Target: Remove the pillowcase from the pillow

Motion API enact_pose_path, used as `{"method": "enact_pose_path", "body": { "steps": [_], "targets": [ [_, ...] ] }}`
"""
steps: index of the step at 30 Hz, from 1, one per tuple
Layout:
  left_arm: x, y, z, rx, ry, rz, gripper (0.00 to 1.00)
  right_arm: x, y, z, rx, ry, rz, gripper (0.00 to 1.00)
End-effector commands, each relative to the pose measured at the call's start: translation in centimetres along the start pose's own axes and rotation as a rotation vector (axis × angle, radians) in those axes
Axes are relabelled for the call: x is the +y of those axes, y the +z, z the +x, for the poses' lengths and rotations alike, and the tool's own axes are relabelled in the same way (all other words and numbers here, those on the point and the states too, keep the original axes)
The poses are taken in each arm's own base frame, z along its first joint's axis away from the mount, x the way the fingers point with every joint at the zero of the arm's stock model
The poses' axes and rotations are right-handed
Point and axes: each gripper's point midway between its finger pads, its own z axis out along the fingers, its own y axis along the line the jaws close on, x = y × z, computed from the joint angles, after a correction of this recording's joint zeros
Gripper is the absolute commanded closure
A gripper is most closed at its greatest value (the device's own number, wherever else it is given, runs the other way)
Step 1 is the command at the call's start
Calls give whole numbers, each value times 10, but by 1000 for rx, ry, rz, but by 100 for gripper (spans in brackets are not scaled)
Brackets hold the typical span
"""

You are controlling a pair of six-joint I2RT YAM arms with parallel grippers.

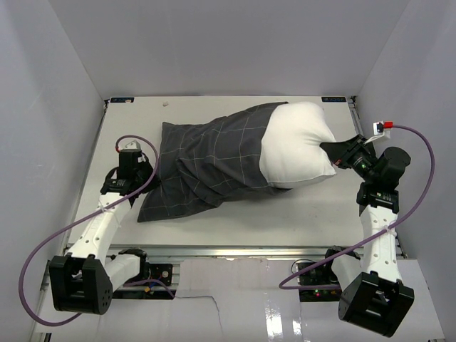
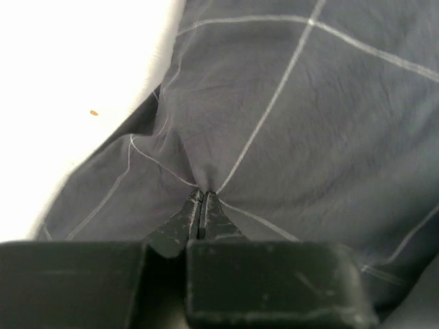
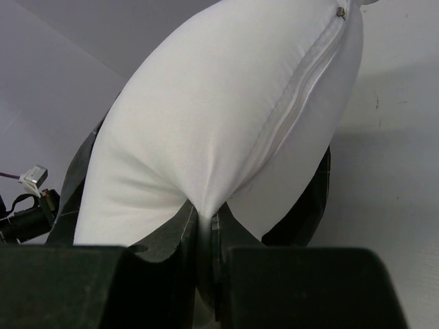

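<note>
Pinching a pucker of the pillowcase, your left gripper sits with jaws nipped narrow on the grey cloth at the sack's 9 o'clock end. Your right gripper is clamped tight on a fold of the pillow, at its bare 3 o'clock end. In the top view the bundle's long axis runs 9 to 3 across the table, with the white end poking out toward 3. The left arm is nearer the case, the right nearer the pillow. Likely next: draw left toward 9 along that axis while right anchors.
</note>
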Motion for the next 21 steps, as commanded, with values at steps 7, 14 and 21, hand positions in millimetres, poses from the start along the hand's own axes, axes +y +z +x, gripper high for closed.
{"method": "enact_pose_path", "body": {
  "steps": [7, 14, 21],
  "targets": [
    [16, -20, -89, -285, -27, -191, 100, 4, -3, -32, -107, -70, 13, 92],
    [40, -82, -186, -599, -159, -350, 100, -18, 1, -38, -102, -49, 81, 92],
    [93, -104, -204, -707, -257, -541, 100, -21, -11, -58, -156, -65, 120, 92]
  ]
}}
